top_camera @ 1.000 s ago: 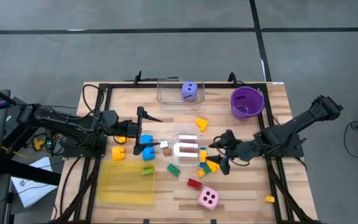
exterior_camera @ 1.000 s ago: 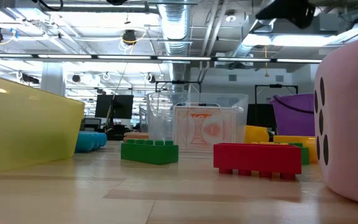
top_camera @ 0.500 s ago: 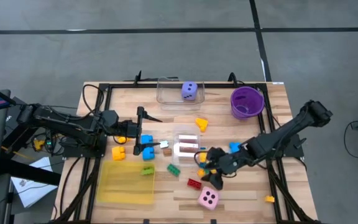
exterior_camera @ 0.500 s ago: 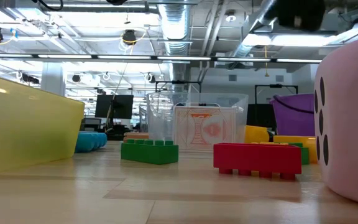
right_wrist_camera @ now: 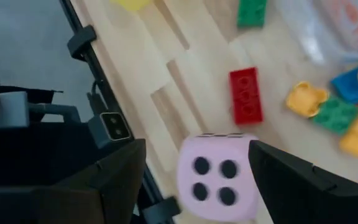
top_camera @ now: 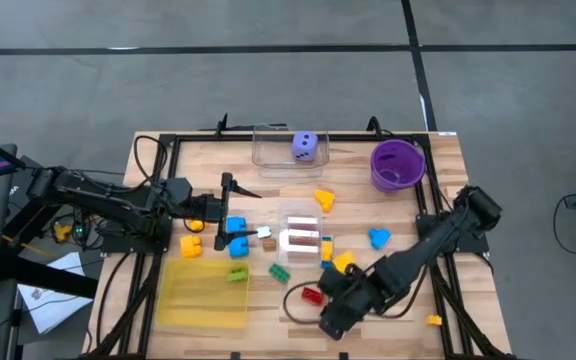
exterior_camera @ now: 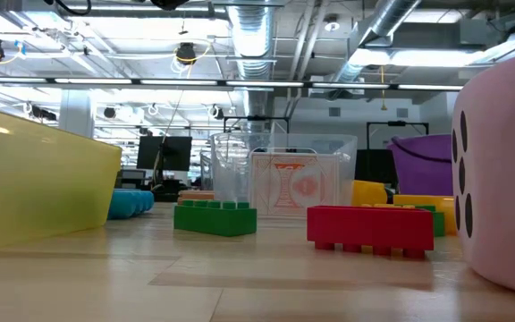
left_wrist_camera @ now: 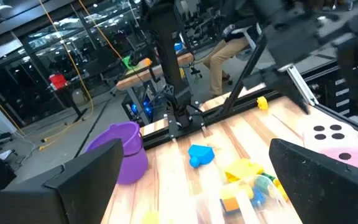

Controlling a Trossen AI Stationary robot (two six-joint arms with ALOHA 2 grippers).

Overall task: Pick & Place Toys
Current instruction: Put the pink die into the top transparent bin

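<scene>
Pink die (right_wrist_camera: 219, 174) lies below the right claw's (right_wrist_camera: 194, 177) spread fingers; left claw (top_camera: 230, 210) gapes.

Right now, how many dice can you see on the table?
2. The purple die sits in the clear box at the table's far edge. The pink die is near the front edge, below the right gripper's open fingers. Others may be hidden.

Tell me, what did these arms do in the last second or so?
The right claw swung from the brick pile beside the clear card box toward the table's front edge and now hangs open over the pink die, not gripping it. A blue shape it had covered now shows. The left claw, open, and the toys stayed put.
</scene>
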